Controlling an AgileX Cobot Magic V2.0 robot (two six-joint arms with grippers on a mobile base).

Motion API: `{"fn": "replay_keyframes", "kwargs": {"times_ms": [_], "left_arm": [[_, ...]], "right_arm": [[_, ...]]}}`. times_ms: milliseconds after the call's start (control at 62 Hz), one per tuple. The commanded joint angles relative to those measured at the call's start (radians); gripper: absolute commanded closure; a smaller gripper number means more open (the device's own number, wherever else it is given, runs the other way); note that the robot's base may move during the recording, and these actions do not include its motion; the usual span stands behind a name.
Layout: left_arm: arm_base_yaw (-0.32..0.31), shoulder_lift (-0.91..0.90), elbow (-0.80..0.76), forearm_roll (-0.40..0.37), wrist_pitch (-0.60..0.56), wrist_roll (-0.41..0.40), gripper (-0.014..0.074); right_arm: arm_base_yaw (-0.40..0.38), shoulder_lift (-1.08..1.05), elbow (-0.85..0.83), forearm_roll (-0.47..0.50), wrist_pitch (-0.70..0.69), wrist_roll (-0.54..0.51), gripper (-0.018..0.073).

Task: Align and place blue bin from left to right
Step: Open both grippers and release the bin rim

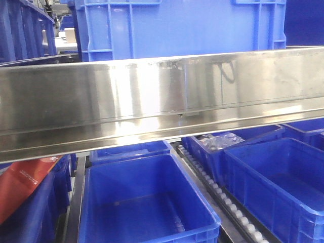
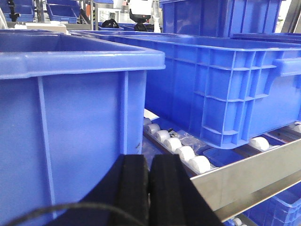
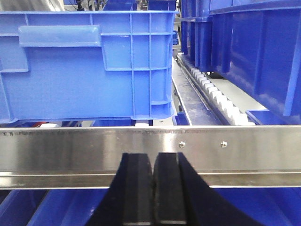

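While level, blue bin (image 3: 89,66) long axis crosswise

A bin (image 1: 182,25) sits on the rack's upper level behind the front rail (image 1: 162,101). Below the rail, three bins (image 1: 147,202) stand side by side, a roller track (image 1: 223,197) running between the middle and right ones.

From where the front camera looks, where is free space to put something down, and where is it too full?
Free: the floor of the open blue bin below the steel rail, and the bin to its right, both look bare. Crowded: the bin behind them holds clear plastic packets, and the roller track between bins is narrow.
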Motion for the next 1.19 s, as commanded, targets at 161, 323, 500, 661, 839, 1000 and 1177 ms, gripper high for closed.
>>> {"fn": "replay_keyframes", "kwargs": {"times_ms": [161,323,500,661,839,1000,1177], "left_arm": [[-0.004,-0.004,0.002,-0.004,-0.028,0.002,0.0603],[-0.002,-0.004,0.021,-0.008,-0.049,0.002,0.0603],[0.114,-0.004,0.094,0.011,-0.098,0.002,0.0604],[0.205,-0.004,0.245,0.011,-0.259,0.002,0.0604],[0.277,-0.004,0.447,0.011,-0.55,0.002,0.0604],[0.326,-0.004,0.496,0.007,-0.619,0.002,0.0604],[0.332,-0.004,0.496,0.0,-0.631,0.002,0.0604]], "right_arm": [[0.002,-0.005,0.003,-0.01,-0.032,-0.006,0.0638],[0.002,-0.005,0.003,-0.01,-0.032,-0.006,0.0638],[0.002,-0.005,0.003,-0.01,-0.032,-0.006,0.0638],[0.002,-0.005,0.003,-0.01,-0.034,-0.006,0.0638],[0.002,-0.005,0.003,-0.01,-0.034,-0.006,0.0638],[0.002,-0.005,0.003,-0.01,-0.034,-0.006,0.0638],[0.002,-0.005,0.003,-0.01,-0.034,-0.006,0.0638]]}}
